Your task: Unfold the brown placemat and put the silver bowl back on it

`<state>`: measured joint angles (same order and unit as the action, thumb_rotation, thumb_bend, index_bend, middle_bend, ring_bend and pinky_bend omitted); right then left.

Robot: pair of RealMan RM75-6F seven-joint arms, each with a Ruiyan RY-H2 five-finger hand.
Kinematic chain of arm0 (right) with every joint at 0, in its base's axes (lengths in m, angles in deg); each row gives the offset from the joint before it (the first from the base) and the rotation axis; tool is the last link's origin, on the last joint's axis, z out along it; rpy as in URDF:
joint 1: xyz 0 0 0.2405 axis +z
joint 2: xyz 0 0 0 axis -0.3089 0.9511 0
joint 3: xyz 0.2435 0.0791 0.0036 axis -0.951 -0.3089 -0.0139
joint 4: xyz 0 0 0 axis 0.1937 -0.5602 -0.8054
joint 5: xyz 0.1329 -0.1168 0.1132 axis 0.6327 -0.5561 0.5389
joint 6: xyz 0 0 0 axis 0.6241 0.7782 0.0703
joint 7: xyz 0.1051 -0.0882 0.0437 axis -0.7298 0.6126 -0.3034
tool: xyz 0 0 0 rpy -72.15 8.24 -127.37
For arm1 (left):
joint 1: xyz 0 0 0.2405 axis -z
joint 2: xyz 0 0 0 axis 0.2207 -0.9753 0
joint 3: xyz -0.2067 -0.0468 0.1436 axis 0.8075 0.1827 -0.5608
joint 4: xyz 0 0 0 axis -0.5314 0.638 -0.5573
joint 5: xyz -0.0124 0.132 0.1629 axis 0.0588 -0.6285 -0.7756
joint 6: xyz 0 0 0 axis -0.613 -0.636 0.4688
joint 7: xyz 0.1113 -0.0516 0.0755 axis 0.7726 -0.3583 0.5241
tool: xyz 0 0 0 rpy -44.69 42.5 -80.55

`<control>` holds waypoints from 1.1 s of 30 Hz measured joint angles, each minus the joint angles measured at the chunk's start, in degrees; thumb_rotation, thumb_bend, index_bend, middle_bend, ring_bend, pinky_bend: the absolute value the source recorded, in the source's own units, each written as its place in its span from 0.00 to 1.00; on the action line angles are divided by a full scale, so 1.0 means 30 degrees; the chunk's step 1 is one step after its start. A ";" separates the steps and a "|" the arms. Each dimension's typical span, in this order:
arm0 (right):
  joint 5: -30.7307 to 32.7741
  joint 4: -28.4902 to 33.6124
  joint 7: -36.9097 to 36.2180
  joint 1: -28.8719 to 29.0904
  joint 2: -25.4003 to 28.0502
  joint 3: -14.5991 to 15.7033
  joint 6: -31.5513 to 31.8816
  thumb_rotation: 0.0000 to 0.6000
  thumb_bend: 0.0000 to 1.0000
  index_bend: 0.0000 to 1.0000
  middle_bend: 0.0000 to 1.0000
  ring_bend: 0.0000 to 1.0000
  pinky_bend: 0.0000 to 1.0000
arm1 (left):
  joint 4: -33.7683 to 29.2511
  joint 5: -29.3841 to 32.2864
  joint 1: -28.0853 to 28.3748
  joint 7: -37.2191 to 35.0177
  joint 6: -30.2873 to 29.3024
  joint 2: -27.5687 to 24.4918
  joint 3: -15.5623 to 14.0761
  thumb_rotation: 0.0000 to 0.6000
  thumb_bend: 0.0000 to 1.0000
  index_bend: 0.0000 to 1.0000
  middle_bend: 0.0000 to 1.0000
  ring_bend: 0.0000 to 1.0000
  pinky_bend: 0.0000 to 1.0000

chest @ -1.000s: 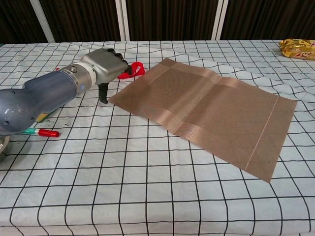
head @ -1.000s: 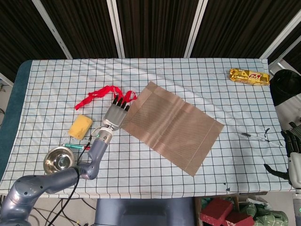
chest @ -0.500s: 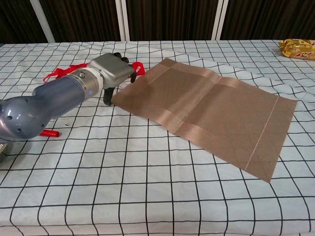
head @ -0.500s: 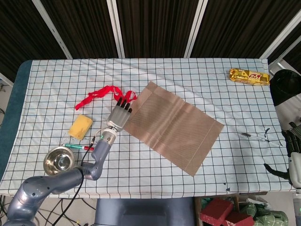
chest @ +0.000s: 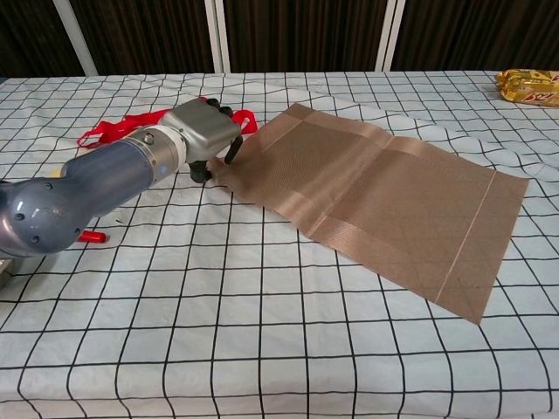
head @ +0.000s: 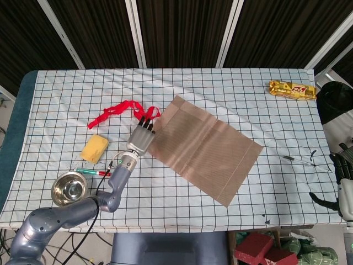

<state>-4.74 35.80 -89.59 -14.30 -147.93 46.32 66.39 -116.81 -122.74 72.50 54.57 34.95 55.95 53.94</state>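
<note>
Bench [head: 231,88] is carrying the brown placemat [head: 203,147], lying unfolded. Left hand [head: 141,138] is touching its left edge, whether its fingers [chest: 232,147] are gripping it, I cannot tell. Silver bowl [head: 69,187] is sitting well left of the placemat.

The brown placemat [head: 204,146] looks like a matt woven cloth with a fine rough texture and fold creases. The silver bowl [head: 69,187] is polished metal that throws bright reflections. The left hand [chest: 203,131] has a smooth satin grey shell that looks like metal or plastic. The worktop [head: 231,88] wears a soft checked cloth, slightly wrinkled. The sponge [head: 94,149] looks porous and dull; the snack packet [head: 292,89] is glossy foil
</note>
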 measured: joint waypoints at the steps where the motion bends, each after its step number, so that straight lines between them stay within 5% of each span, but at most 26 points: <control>1: -0.0001 0.0005 -0.0001 -0.0002 -0.0001 -0.0004 -0.0007 1.00 0.10 0.04 0.00 0.00 0.16 | -0.0058 -0.0050 -0.0011 -0.0040 -0.0029 -0.0024 -0.0006 1.00 0.37 0.42 0.21 0.04 0.06; 9: 0.0021 0.0073 -0.0056 -0.0023 0.0018 -0.0042 -0.0101 1.00 0.10 0.05 0.00 0.00 0.16 | -0.0683 -0.0473 -0.0121 -0.0502 -0.0415 -0.0378 0.0082 1.00 0.37 0.43 0.21 0.04 0.06; 19: 0.0051 0.0155 -0.0092 -0.0023 0.0050 -0.0073 -0.0276 1.00 0.10 0.06 0.00 0.00 0.16 | -0.1034 -0.1404 -0.0125 -0.1395 -0.0736 -0.0445 0.0059 1.00 0.38 0.65 0.23 0.04 0.09; 33: 0.0006 0.0224 -0.0167 -0.0049 0.0112 -0.0077 -0.0390 1.00 0.10 0.07 0.00 0.00 0.16 | -0.2374 -0.1881 -0.0679 -0.1508 -0.1405 -0.1310 -0.0148 1.00 0.42 0.67 0.23 0.04 0.09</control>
<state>-4.72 36.47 -90.09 -14.44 -147.59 46.09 65.22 -123.93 -128.39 70.46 50.04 30.73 52.02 53.49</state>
